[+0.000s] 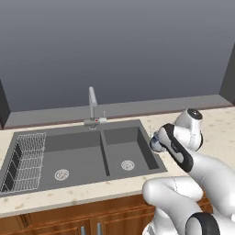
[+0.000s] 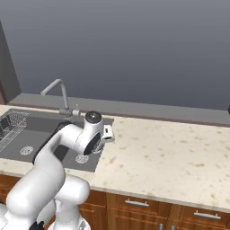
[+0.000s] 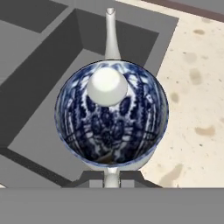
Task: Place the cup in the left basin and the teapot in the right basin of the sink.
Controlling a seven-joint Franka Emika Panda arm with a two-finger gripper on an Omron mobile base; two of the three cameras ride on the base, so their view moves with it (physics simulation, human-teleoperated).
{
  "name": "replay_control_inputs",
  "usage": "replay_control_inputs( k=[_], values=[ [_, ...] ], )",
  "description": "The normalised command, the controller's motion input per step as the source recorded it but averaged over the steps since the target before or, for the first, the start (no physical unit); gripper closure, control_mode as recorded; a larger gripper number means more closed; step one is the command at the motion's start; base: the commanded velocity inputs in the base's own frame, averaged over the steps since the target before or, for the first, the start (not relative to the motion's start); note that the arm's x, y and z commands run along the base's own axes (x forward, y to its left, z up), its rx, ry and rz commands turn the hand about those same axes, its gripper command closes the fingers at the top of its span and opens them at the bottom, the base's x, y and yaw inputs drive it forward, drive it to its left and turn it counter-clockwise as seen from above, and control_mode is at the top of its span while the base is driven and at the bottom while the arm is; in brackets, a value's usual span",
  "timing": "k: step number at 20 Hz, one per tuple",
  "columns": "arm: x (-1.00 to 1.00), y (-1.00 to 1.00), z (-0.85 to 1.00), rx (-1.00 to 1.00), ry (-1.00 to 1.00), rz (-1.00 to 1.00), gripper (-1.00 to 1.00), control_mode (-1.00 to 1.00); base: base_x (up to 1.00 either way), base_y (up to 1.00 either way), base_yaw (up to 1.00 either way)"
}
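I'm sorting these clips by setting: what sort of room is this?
A kitchen, rendered rather than real: a double-basin sink with a silver faucet set in a speckled stone counter over wooden cabinets, and a blue-and-white teapot.

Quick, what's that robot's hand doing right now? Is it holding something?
Gripper: closed on the teapot, its fingers pinching the thin handle, carrying it over the edge of the right basin.

Teapot [image 3: 111, 116] over right basin [image 1: 126, 153] rim, by counter [image 2: 170, 152]; left basin [image 1: 59, 158] beside; faucet [image 1: 93, 106] behind.
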Motion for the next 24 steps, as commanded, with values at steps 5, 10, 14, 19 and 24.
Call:
replay_control_inputs(
  k=[5, 10, 14, 19, 24],
  values=[
    [0.23, 0.46, -0.07, 0.0, 0.0, 0.0, 1.0, -1.0, 0.0, 0.0, 0.0],
    [0.33, 0.35, -0.14, 0.0, 0.03, 0.0, 1.0, -1.0, 0.0, 0.0, 0.0],
    [0.4, 0.29, -0.14, 0.0, 0.04, 0.0, 1.0, -1.0, 0.0, 0.0, 0.0],
    [0.3, 0.31, -0.22, 0.01, 0.05, 0.0, 1.0, -1.0, 0.0, 0.0, 0.0],
    [0.24, 0.26, -0.24, 0.0, 0.04, 0.0, 1.0, -1.0, 0.0, 0.0, 0.0]
  ],
)
